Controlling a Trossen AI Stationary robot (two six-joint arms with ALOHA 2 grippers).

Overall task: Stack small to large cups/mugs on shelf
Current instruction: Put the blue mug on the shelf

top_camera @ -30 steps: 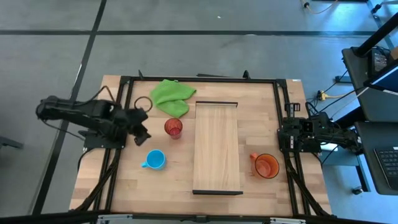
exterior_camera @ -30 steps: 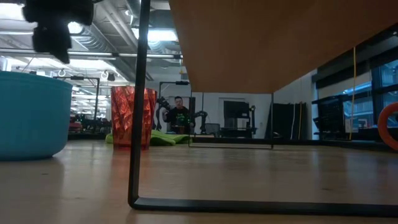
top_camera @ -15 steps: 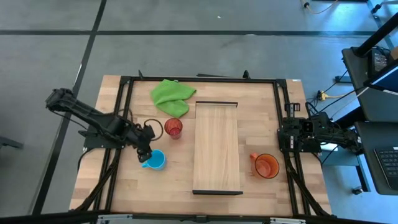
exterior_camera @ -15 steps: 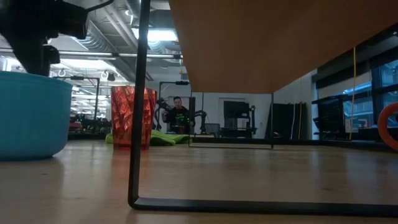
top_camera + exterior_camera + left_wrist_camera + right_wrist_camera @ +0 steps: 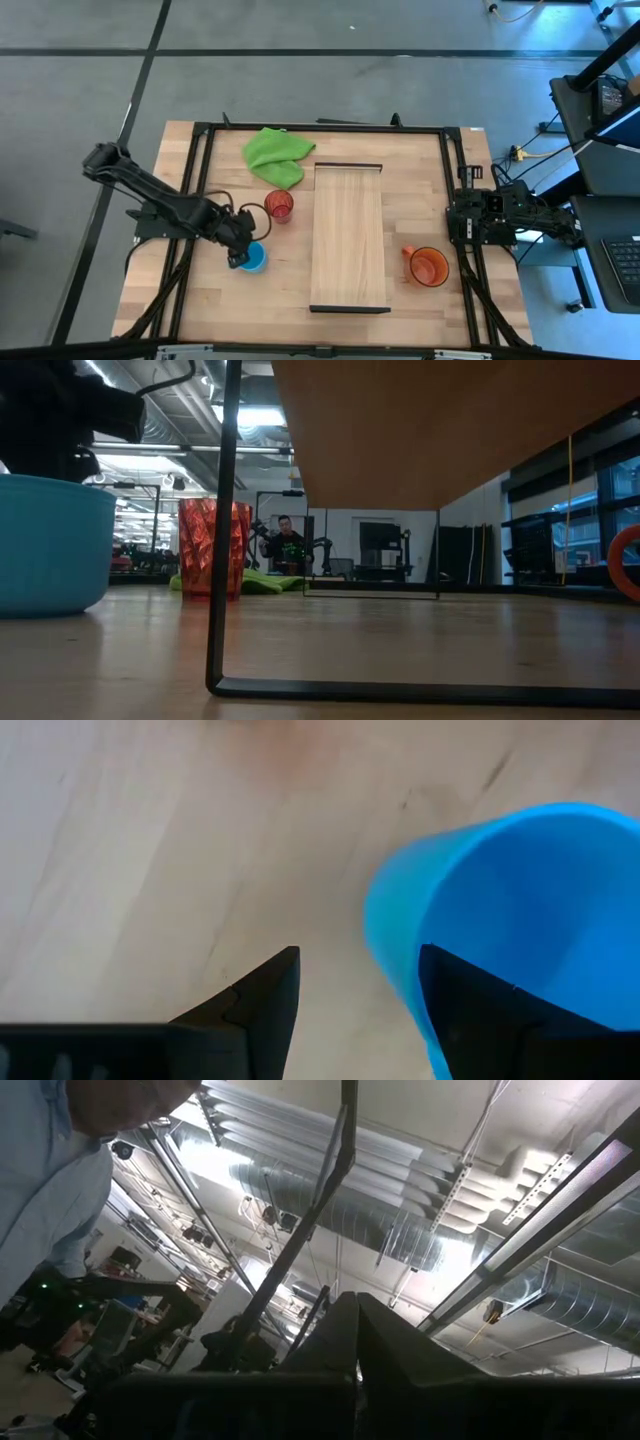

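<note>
- The left gripper (image 5: 240, 254) is reaching down at the light-blue mug (image 5: 251, 258), fingers parted, one finger (image 5: 262, 1005) outside the wall, the other at the rim.
- Judging by this, the grasp is beginning; closing and lifting toward the shelf (image 5: 348, 236) should follow.
- The right gripper (image 5: 462, 218) is waiting at the bench's right edge, fingers together.
- The mug's handle is hidden.

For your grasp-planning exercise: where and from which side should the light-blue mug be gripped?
Grip the light-blue mug by its rim wall, from above: it stands upright and open, and the left gripper already has one finger inside and one outside.
</note>
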